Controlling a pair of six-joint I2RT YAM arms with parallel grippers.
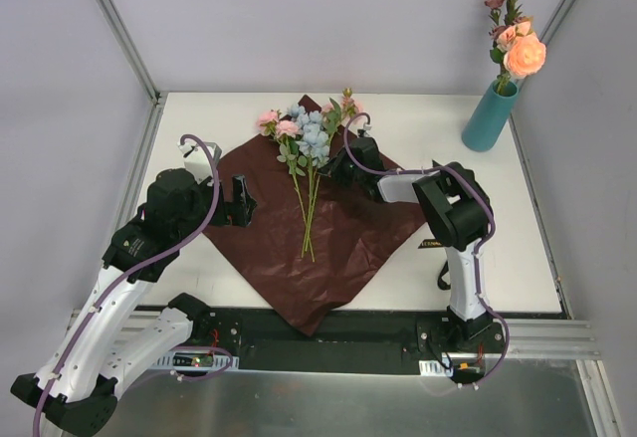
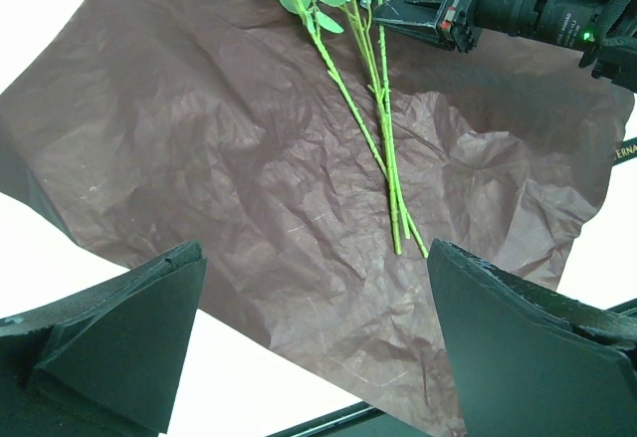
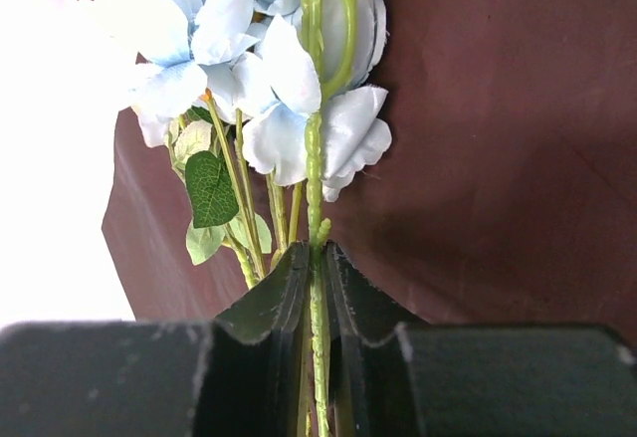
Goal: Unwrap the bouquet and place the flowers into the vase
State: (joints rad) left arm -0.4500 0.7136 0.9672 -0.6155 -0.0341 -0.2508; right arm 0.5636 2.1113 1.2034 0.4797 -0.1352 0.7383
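The bouquet lies unwrapped: its maroon paper (image 1: 338, 248) is spread flat on the table with the flowers (image 1: 309, 143) resting on it, blooms toward the back. My right gripper (image 3: 317, 258) is shut on one green stem (image 3: 315, 158) just below the pale blue blooms (image 3: 269, 69); from above the right gripper (image 1: 328, 170) sits at the bunch's right side. My left gripper (image 2: 314, 258) stands open above the paper's (image 2: 199, 138) left part, apart from the stems (image 2: 383, 128). The teal vase (image 1: 489, 116) stands at the back right, holding pink and mauve flowers (image 1: 520, 44).
White walls and metal frame rails close in the table on the left, back and right. The vase stands close to the right rail. A small dark label (image 1: 431, 244) lies beside the paper's right corner, near the right arm (image 1: 458, 208).
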